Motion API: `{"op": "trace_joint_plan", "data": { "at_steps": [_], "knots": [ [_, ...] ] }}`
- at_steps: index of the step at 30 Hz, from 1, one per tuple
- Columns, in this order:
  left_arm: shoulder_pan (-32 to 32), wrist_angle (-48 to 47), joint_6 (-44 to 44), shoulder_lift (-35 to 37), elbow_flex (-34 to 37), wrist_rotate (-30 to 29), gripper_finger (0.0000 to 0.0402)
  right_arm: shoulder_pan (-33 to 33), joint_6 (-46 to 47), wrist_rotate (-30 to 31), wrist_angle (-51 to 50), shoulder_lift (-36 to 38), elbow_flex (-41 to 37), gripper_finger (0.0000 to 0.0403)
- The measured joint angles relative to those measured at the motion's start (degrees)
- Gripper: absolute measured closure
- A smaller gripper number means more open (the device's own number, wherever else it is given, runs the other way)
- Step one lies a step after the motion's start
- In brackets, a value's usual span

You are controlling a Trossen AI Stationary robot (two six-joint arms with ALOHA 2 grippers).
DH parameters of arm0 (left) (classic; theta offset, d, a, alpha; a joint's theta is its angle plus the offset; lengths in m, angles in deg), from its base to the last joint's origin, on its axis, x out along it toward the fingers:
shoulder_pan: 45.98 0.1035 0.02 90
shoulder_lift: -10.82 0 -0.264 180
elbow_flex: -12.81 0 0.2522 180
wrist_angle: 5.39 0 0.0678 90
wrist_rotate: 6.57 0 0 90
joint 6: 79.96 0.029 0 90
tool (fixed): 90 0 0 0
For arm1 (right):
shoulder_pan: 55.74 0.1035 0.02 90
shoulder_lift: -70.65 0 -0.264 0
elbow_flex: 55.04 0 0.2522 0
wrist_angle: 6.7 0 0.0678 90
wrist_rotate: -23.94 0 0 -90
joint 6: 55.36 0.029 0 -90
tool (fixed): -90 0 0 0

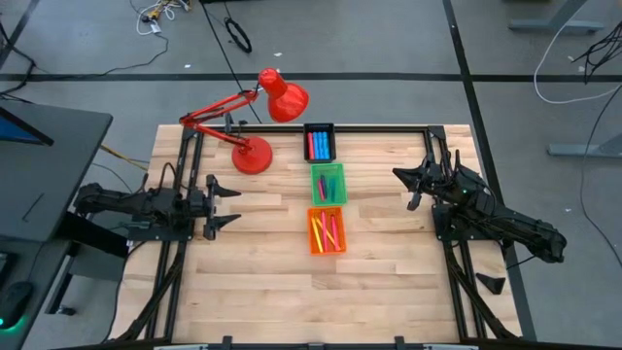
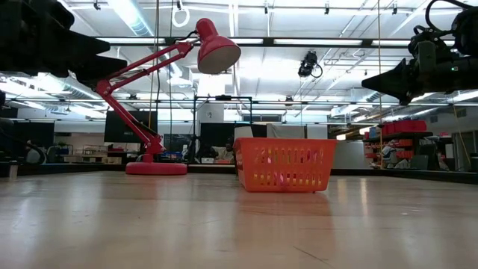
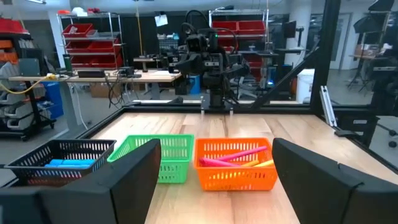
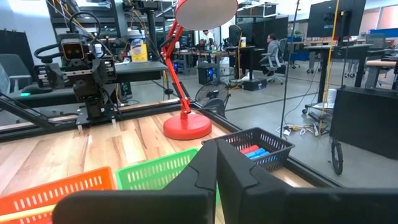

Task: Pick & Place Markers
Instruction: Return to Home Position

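The markers lie sorted in three small trays in a row at the table's middle. Blue and red ones lie in the black tray (image 1: pixel 319 143), green and purple ones in the green tray (image 1: pixel 328 183), and yellow and pink ones in the orange tray (image 1: pixel 328 231). My left gripper (image 1: pixel 236 205) hovers level at the table's left, open and empty, pointing toward the trays (image 3: pixel 236 163). My right gripper (image 1: pixel 398 175) hovers level at the table's right, shut on nothing, its fingers (image 4: pixel 216 168) pointing toward the trays.
A red desk lamp (image 1: pixel 255 154) stands on its round base at the far side, left of the black tray, with its head (image 1: pixel 284 95) over the far edge. Bare wood lies between each gripper and the trays and along the near side.
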Motion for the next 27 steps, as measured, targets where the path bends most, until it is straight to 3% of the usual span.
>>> {"op": "trace_joint_plan", "data": {
  "at_steps": [27],
  "knots": [
    [0.0, 1.23, -0.74, -0.32, 0.13, -0.01, 0.0087, 0.01, 0.01, 0.0, -0.02, 0.0, -0.01, 0.0392]
  ]
}}
